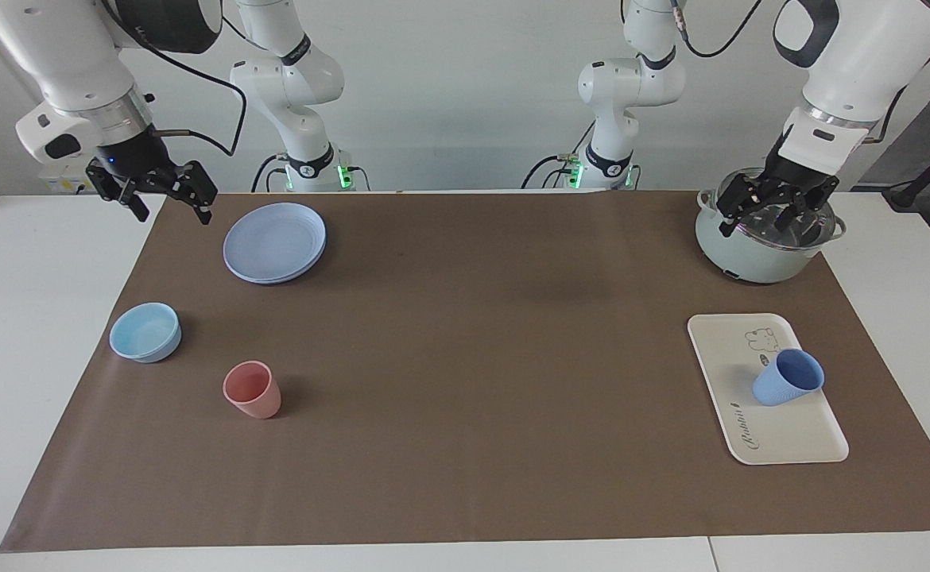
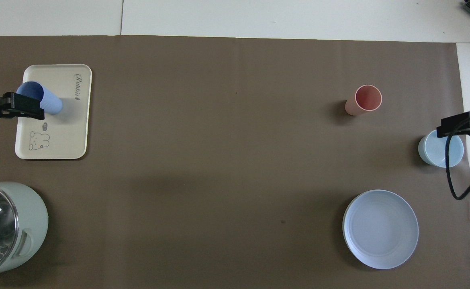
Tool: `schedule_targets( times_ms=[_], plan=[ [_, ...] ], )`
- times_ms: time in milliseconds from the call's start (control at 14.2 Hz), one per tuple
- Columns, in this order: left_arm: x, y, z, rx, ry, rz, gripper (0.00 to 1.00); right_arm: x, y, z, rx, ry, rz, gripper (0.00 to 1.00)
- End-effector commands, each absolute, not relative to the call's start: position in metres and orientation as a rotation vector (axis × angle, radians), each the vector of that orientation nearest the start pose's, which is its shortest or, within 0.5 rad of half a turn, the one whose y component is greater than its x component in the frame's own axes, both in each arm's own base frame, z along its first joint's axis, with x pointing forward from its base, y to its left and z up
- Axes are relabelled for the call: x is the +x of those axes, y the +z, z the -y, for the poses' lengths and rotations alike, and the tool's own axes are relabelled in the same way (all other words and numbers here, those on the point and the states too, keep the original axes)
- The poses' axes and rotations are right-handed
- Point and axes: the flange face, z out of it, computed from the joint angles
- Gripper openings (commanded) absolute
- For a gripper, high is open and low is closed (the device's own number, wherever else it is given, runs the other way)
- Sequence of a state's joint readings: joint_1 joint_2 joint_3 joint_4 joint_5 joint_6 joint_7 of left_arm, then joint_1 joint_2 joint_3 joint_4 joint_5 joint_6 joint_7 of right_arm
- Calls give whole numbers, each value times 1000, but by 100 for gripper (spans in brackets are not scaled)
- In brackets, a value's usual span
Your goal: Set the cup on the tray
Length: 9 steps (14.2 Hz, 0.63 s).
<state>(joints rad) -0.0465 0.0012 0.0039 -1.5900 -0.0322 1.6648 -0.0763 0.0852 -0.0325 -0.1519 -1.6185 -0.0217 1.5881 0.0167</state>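
We find the cup (image 1: 787, 378) standing upright on the tray (image 1: 799, 441), mouth up, near the tray's middle and just beside the bear drawing (image 1: 760, 340), which lies nearer to the robots than the cup. The tray rests flat on the brown mat (image 1: 465, 357) at the left arm's end of the table. Along the tray's long edge we read the dark script word "Rabbit" (image 1: 740, 423); a smaller mark beside the bear is too small for us to read.

The left gripper (image 1: 775, 213) hangs raised over the tray; the pale green pot (image 1: 759, 258) with the glass lid stands nearer to the robots than the tray. The gripper's fingers are spread apart and hold nothing.

The right gripper (image 1: 169, 200) hangs raised over the mat's edge at the right arm's end of the table, closer to the light-blue bowl than to the round blue plate (image 1: 275, 241). Its fingers are likewise spread and hold nothing.

At the right arm's end we also note the light-blue bowl (image 1: 145, 332) and the pink tumbler (image 1: 252, 389), both farther from the robots than the plate. We read no writing on the pot, plate, bowl or tumbler.
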Motion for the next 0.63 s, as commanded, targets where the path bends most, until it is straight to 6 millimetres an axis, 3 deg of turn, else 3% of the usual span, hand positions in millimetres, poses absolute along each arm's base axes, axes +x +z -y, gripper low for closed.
schedule_targets(
  times_ms=[0, 564],
  plan=[
    [557, 627, 26, -3165, -117, 46, 100, 538, 624, 38, -3138, 13, -168, 100],
    [557, 627, 22, -3165, -117, 55, 100, 537, 623, 39, -3139, 20, -163, 100]
  ],
)
